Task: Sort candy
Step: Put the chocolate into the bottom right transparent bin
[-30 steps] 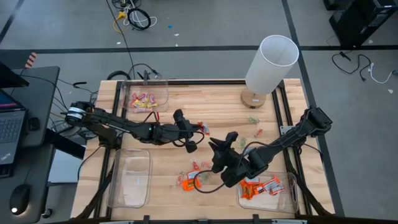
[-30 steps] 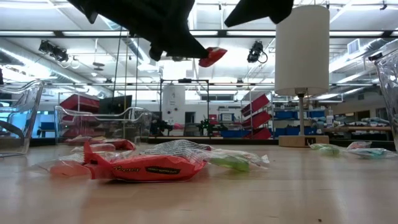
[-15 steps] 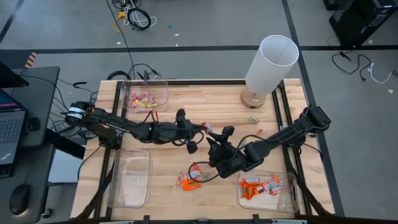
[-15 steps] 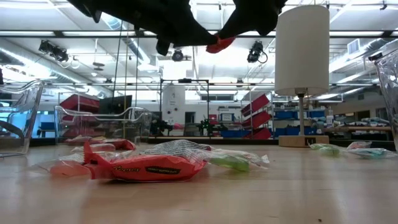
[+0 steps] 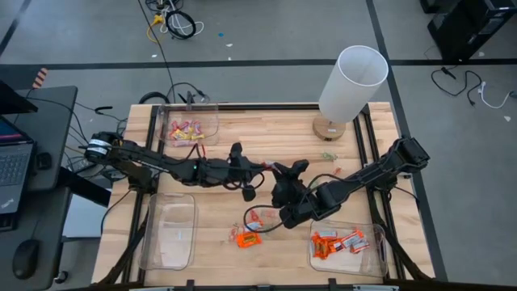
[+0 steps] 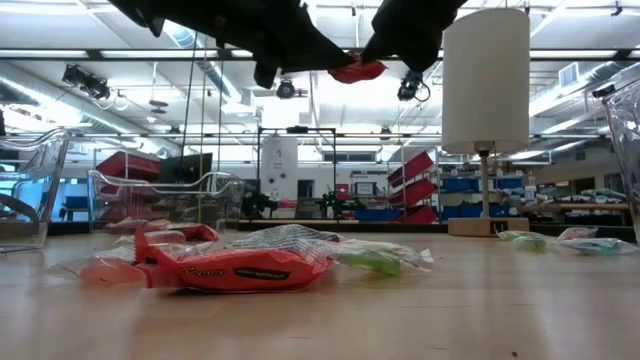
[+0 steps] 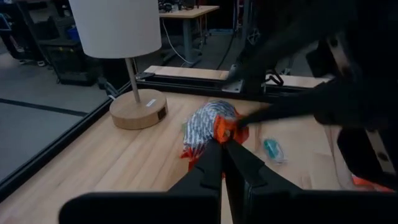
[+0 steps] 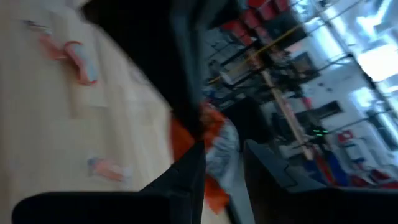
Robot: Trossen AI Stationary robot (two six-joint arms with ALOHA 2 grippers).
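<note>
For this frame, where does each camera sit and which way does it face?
High: overhead, slanting down; both arms, left gripper shut on orange candy.
Low: table height, level; candy aloft.
Left wrist: forward past own fingers, lamp beyond.
Right wrist: forward past own fingers.
All four show that candy.

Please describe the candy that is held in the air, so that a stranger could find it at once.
Start at the white lamp, then look toward the table's middle, where both grippers meet. The left gripper is shut on an orange-and-white wrapped candy; it alone hangs above the wood.
</note>
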